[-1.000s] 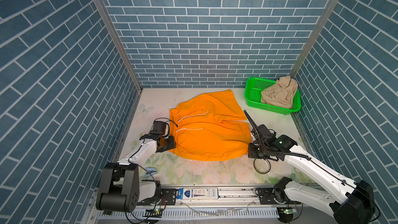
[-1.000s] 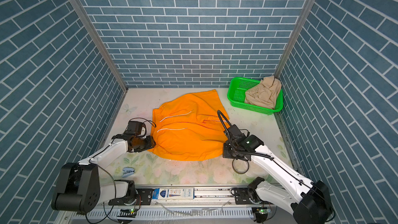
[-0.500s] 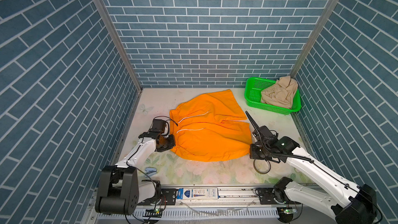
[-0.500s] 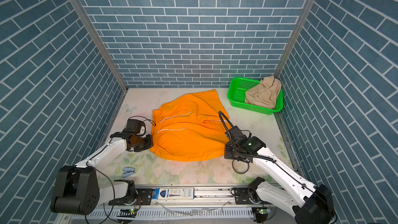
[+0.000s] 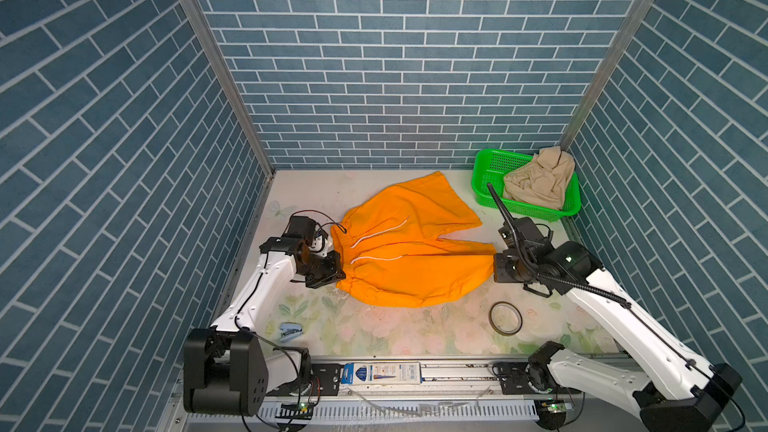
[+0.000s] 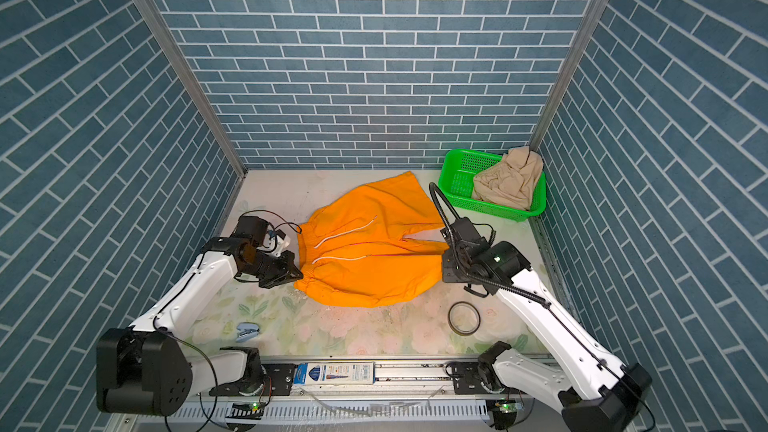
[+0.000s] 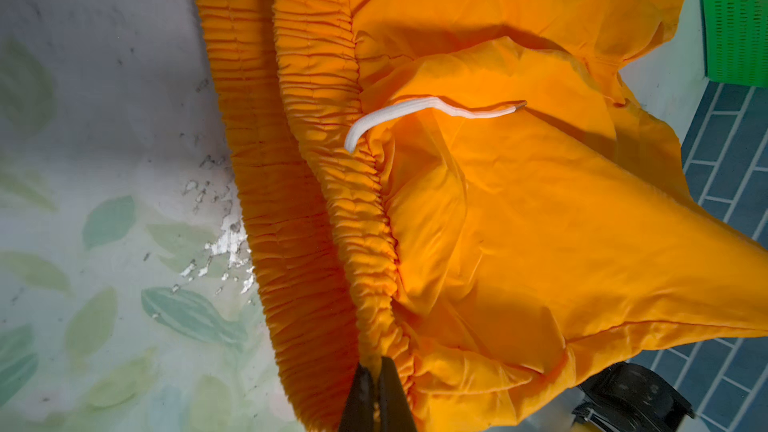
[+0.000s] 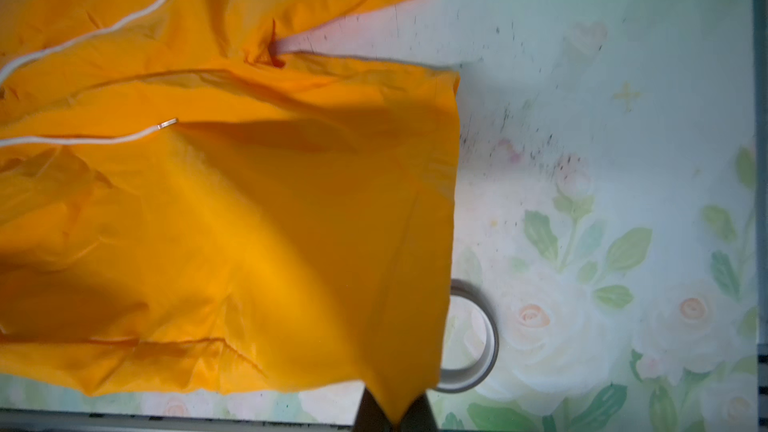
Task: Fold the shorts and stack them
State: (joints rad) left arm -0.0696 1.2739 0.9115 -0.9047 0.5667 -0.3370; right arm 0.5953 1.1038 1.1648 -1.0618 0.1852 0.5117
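Observation:
The bright orange shorts (image 5: 409, 261) (image 6: 365, 263) lie spread mid-table, waistband to the left, white drawstring (image 7: 432, 106) on top. My left gripper (image 5: 338, 274) (image 6: 300, 274) (image 7: 376, 367) is shut on the near end of the gathered waistband (image 7: 365, 251). At the opposite side my right gripper (image 5: 494, 270) (image 6: 442, 273) (image 8: 395, 417) is shut on the hem corner of the near leg, lifted well off the table. The beige shorts (image 5: 536, 180) (image 6: 507, 182) sit crumpled in the green basket (image 5: 484, 174) (image 6: 457, 178) at the back right.
A tape ring (image 5: 505, 317) (image 6: 464, 317) (image 8: 488, 338) lies on the flowered table just in front of the right gripper. A small blue stapler-like object (image 5: 289, 331) (image 6: 248, 331) sits near the front left. Brick-patterned walls close three sides.
My left gripper has shut on the waistband. The right gripper, still shut on the leg hem, rose higher, and the cloth between the two is drawn tauter.

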